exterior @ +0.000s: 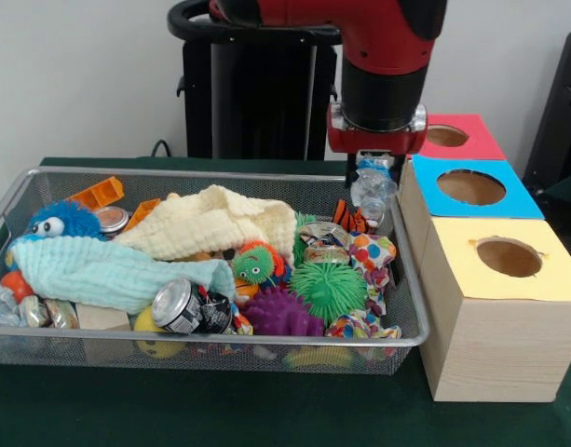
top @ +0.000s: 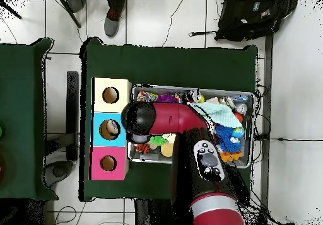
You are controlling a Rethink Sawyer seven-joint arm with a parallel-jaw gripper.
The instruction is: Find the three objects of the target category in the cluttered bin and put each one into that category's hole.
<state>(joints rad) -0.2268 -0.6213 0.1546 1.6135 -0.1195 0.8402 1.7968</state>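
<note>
My gripper [exterior: 374,170] hangs over the far right corner of the wire mesh bin [exterior: 220,175], close to the blue box. It is shut on a crushed clear plastic bottle [exterior: 373,194], which dangles just above the bin's rim. Three wooden boxes stand in a row beside the bin, each with a round hole: red [exterior: 448,137], blue [exterior: 471,187] and yellow [exterior: 509,257]. In the overhead view the arm's wrist [top: 135,123] covers the gripper and the bottle next to the blue box [top: 99,129].
The bin holds a cream cloth [exterior: 215,222], a mint cloth [exterior: 99,270], crushed cans [exterior: 183,305], a green spiky ball [exterior: 330,287], a purple one [exterior: 280,315], a blue fuzzy toy [exterior: 61,222] and a polka-dot cloth [exterior: 371,256].
</note>
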